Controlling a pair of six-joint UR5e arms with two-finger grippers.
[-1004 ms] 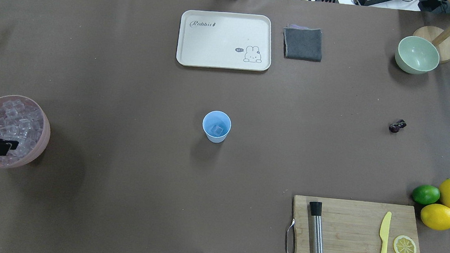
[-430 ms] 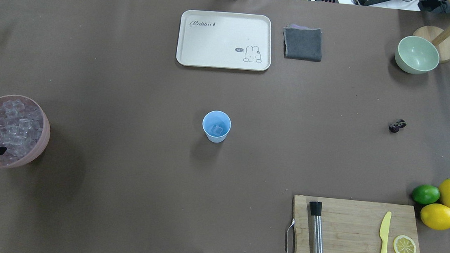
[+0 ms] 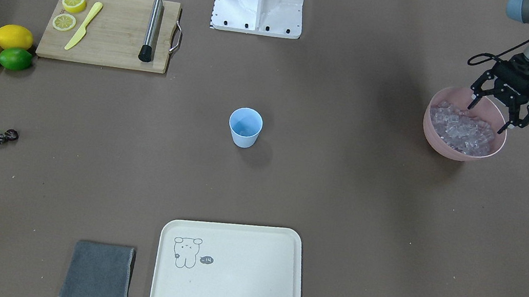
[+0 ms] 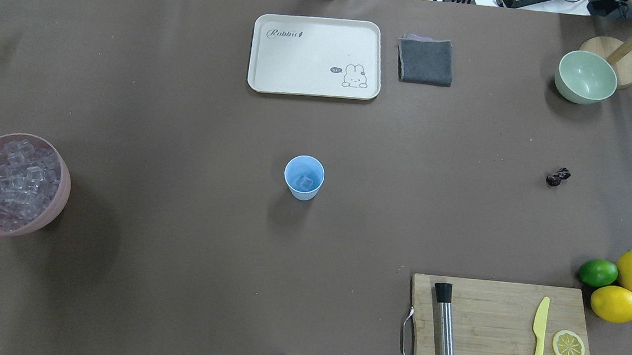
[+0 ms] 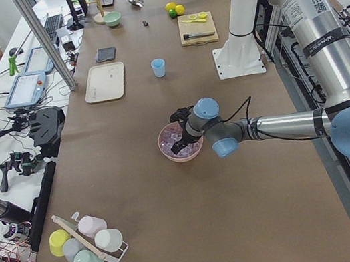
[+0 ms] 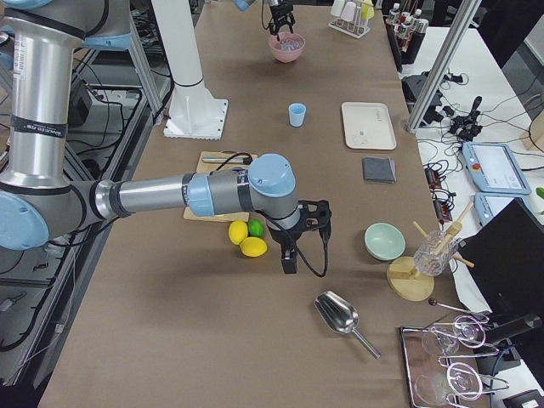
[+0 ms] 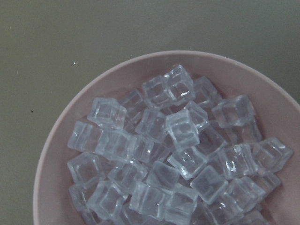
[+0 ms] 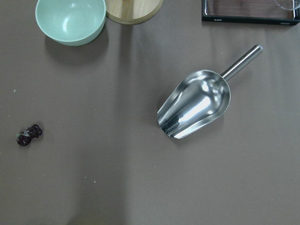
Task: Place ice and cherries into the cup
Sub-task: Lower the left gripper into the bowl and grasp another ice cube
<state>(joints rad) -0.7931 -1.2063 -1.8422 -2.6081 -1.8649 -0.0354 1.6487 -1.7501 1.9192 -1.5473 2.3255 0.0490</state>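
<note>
Left hand [image 3: 490, 116] spread wide, holding nothing, over the ice [image 3: 461, 128] in pink bowl [image 3: 433, 137]

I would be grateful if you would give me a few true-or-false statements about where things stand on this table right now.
1. The cherries lie on the table, outside the cup. True.
2. The left gripper is shut on an ice cube. False: it is open, with its fingers spread above the pink bowl of ice.
3. The cup holds at least one ice cube. True.
4. The metal scoop lies in the pink bowl. False: it lies on the table, not far from the pale green bowl.
5. The yellow knife lies on the tray. False: it lies on the cutting board.
</note>
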